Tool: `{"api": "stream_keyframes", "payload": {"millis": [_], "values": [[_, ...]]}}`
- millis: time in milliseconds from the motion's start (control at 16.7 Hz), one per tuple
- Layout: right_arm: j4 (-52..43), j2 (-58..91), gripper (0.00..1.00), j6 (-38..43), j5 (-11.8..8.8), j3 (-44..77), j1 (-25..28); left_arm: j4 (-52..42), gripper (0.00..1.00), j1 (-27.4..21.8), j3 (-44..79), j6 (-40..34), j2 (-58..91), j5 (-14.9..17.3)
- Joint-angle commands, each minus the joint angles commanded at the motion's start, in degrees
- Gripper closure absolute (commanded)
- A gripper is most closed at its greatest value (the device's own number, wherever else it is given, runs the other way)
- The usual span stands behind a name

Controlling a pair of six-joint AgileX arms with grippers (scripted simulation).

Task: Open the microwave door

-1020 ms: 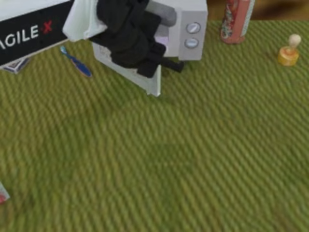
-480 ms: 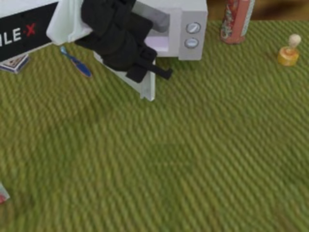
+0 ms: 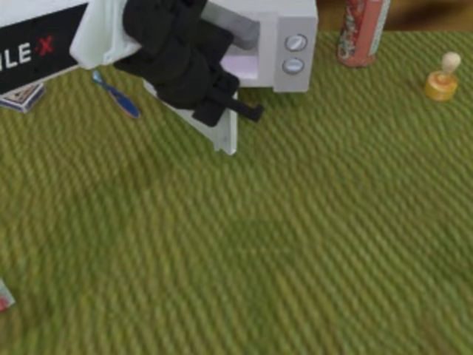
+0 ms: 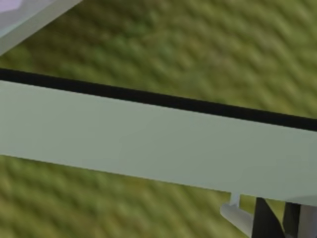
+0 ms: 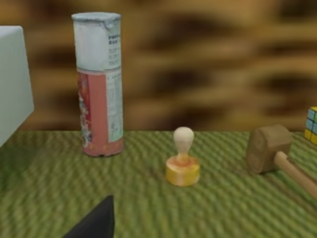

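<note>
The microwave sits at the table's far edge, two silver knobs on its panel. Its white door stands swung wide. The left gripper is at the door's edge; whether clamped, cannot tell.

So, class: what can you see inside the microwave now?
The microwave door stands swung out, and the microwave shows a pale strip of cavity floor, with nothing on it. The left arm covers the rest of the cavity, so anything there is hidden.
</note>
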Motion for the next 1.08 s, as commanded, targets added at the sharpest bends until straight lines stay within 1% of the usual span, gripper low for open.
{"api": "stream_keyframes", "payload": {"millis": [780,900,1080], "values": [[0.0,0.0,0.0,0.0,0.0,0.0,0.0,0.0,1.0,0.0,0.0,0.0,0.0,0.0],[0.0,0.0,0.0,0.0,0.0,0.0,0.0,0.0,1.0,-0.21,-0.29,-0.03,0.11,0.46],[0.0,0.0,0.0,0.0,0.0,0.0,0.0,0.03,1.0,0.99,-1.63,2.99,-1.17,1.98]]}}
